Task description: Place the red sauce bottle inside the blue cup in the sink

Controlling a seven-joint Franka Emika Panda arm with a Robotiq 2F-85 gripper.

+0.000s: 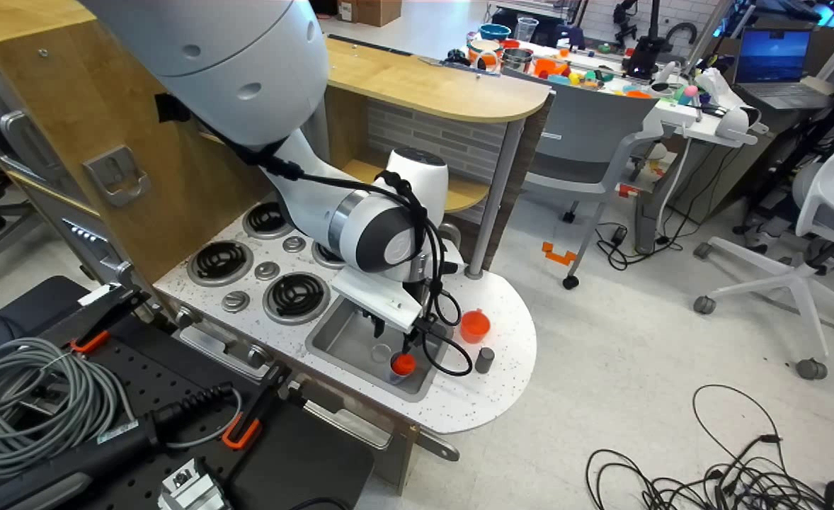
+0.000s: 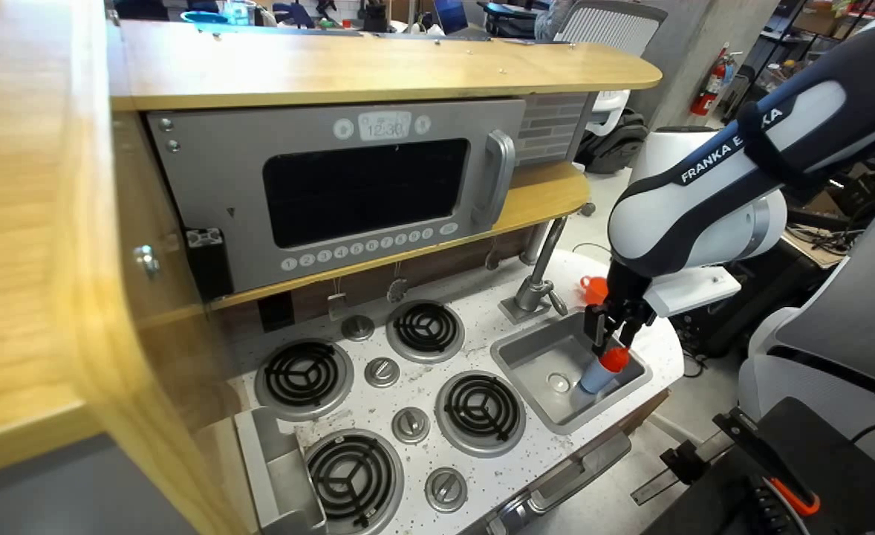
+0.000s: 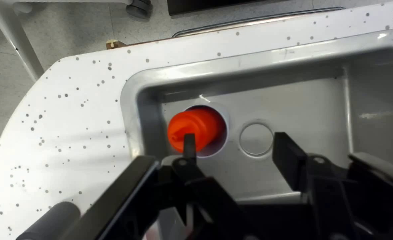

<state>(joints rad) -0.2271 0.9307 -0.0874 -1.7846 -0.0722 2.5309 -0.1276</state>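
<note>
The red sauce bottle stands inside the blue cup, leaning toward one side of its rim. The bottle's cap end sticks out above the cup in both exterior views. The cup rests in the grey sink, near one end of the basin beside the round drain. My gripper is open, with a wide gap between its fingers and nothing held. One finger overlaps the bottle's cap in the wrist view; I cannot tell if they touch. In an exterior view the gripper is just above the bottle.
A red-orange cup and a dark grey cylinder stand on the white counter beside the sink. The faucet rises at the sink's edge. Black burners and knobs lie along the counter. A toy microwave is above.
</note>
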